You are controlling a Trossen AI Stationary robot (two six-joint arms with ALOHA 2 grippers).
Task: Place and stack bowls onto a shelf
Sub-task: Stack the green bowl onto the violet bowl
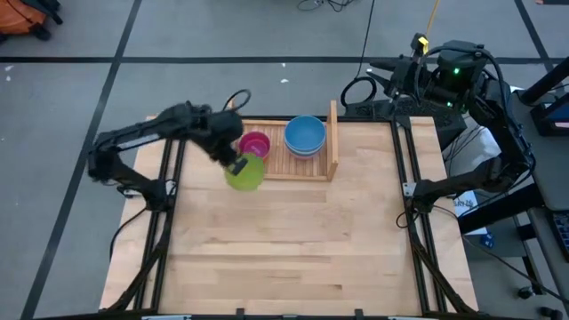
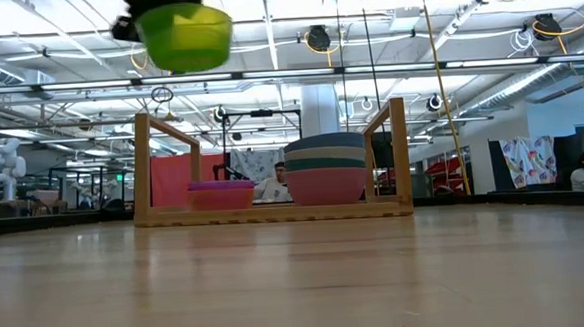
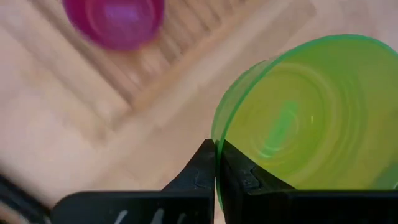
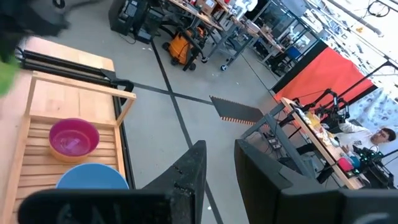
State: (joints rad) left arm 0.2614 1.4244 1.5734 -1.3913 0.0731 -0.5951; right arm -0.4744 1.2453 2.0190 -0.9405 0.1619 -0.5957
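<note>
My left gripper point(image 1: 236, 165) is shut on a green bowl point(image 1: 245, 172), held high above the table just in front of the shelf's left end; the bowl also shows in the low view point(image 2: 185, 34). The light-wood shelf point(image 1: 276, 162) stands at the far middle. A magenta bowl point(image 1: 255, 144) nested in an orange-red one sits on its slats at the left. A stack topped by a blue bowl point(image 1: 305, 135), with teal and pink ones below point(image 2: 328, 172), sits at the right. My right gripper point(image 4: 217, 171) is open and empty, off the table's far right corner. My left gripper pinches the green bowl's rim point(image 3: 216, 138) between its two fingers, one finger point(image 3: 245, 177) inside the bowl and one point(image 3: 196, 174) outside. The fingers come from above, slanting down. The bowl hangs lifted clear of table and shelf, mouth roughly up.
The shelf's two upright side boards point(image 2: 142, 166) point(image 2: 400, 153) stand at its ends. Black frame rails point(image 1: 418, 231) run along both table sides. Bare wooden tabletop point(image 1: 293, 258) lies in front of the shelf.
</note>
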